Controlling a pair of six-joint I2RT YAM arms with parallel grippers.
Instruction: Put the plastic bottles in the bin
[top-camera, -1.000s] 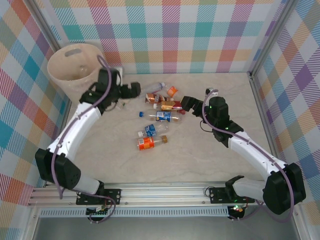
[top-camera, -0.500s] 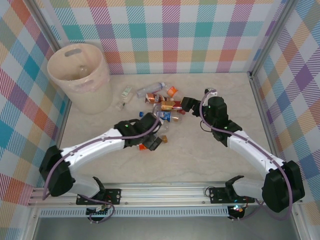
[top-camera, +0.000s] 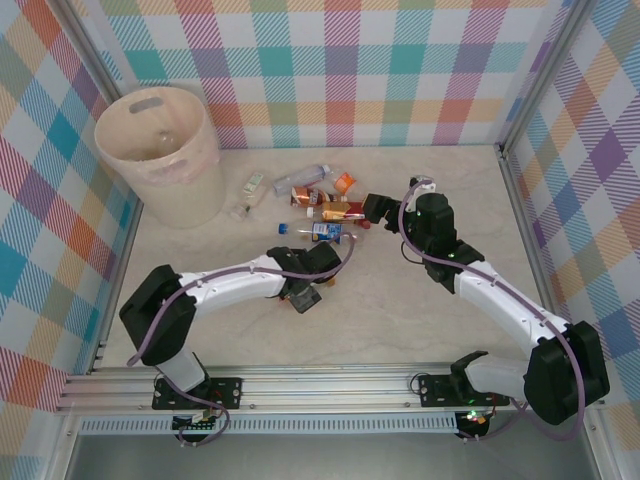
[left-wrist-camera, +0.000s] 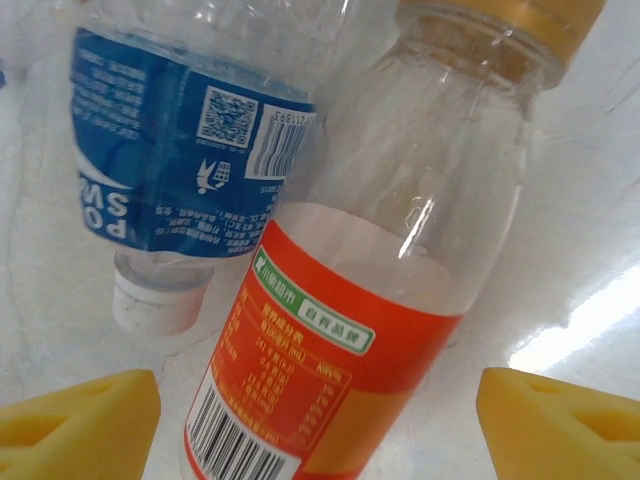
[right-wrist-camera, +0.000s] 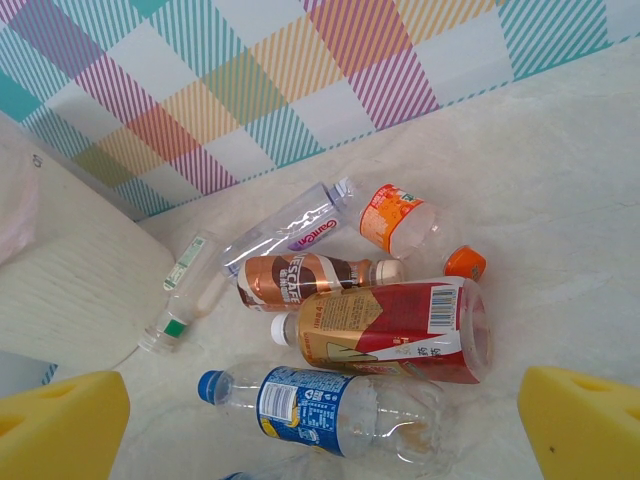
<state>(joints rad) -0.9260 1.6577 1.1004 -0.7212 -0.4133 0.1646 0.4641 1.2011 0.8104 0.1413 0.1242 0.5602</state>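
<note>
My left gripper (top-camera: 305, 292) is low over the table, open, astride an orange-labelled plastic bottle (left-wrist-camera: 330, 350) with a yellow cap. Its yellow pads (left-wrist-camera: 80, 425) flank that bottle with a gap on each side. Against this bottle lies a crushed blue-labelled one (left-wrist-camera: 170, 170) with a white cap. My right gripper (top-camera: 372, 210) hovers open beside the main heap of bottles (top-camera: 322, 200): a blue-labelled one (right-wrist-camera: 320, 405), a red and gold one (right-wrist-camera: 390, 330), a brown one (right-wrist-camera: 300, 280), a clear one (right-wrist-camera: 290, 235) and a crushed orange one (right-wrist-camera: 395, 218). The pale bin (top-camera: 190, 195) stands at the far left.
A small green-labelled bottle (right-wrist-camera: 185, 290) lies by the bin wall (right-wrist-camera: 70, 290). An orange cap (right-wrist-camera: 465, 263) sits on the crushed orange bottle. Checked walls close in the table on the left, back and right. Bare tabletop (top-camera: 400, 320) lies in front of the heap.
My left arm has swung from the bin down to the orange-labelled bottle near the table's middle, and its jaws have narrowed around it. The right arm has barely moved.
</note>
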